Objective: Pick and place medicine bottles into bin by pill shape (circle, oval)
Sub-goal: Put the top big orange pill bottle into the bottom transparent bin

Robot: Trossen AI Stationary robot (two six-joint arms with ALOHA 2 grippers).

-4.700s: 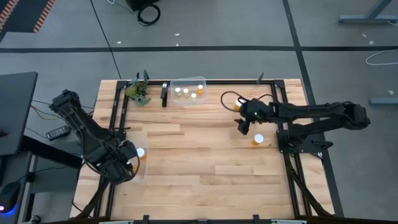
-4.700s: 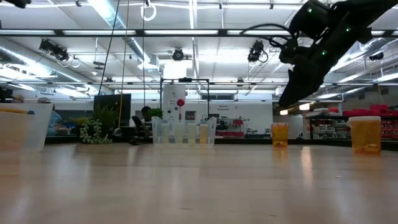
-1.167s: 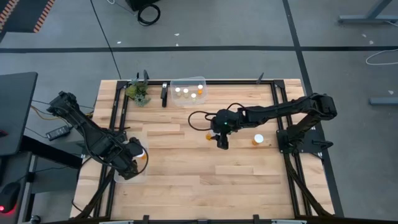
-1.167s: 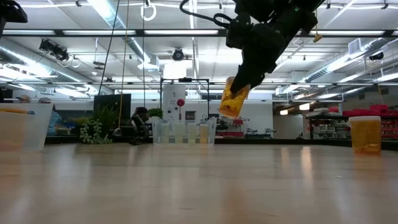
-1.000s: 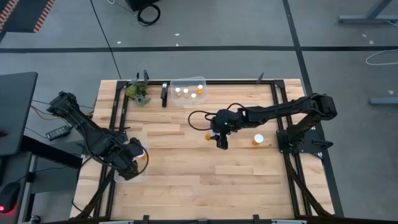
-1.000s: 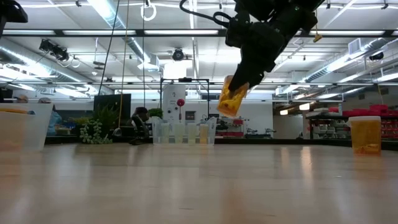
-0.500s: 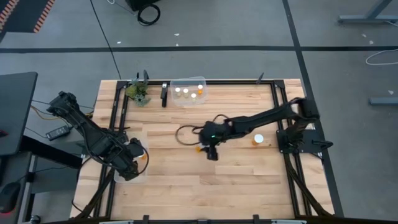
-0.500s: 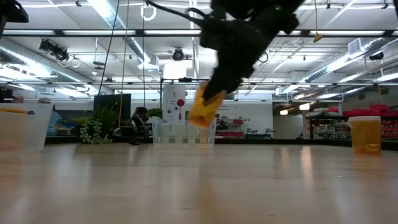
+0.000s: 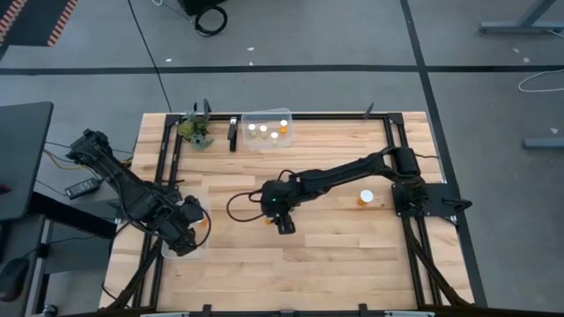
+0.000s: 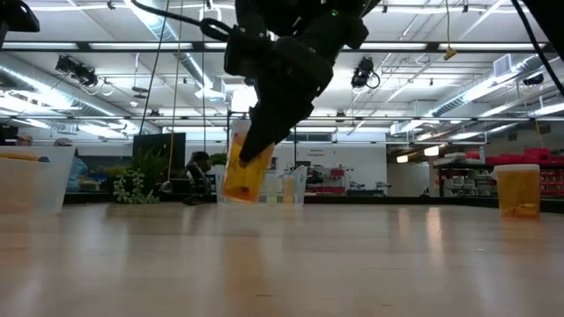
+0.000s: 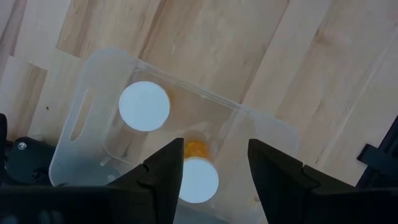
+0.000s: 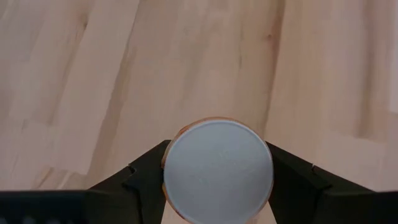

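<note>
The right gripper (image 9: 278, 214) holds a bottle (image 10: 244, 173) tilted above mid-tabletop (image 9: 335, 251). The nearer bin (image 9: 196, 239) lies well off toward the left arm. The left gripper (image 11: 211, 168) hangs over that bin, jaws apart around nothing, with two bottles below.

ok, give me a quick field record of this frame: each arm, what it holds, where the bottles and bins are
right gripper: out over the table's middle, jaws shut on a bottle, carried tilted above the wood
left gripper: over the near-left bin, jaws open, empty
near-left bin: two white-capped bottles inside
far bin: at the far edge, several bottles inside
loose bottle: standing on the table by the right arm's base
plant: far-left corner
table: bare wood elsewhere
</note>
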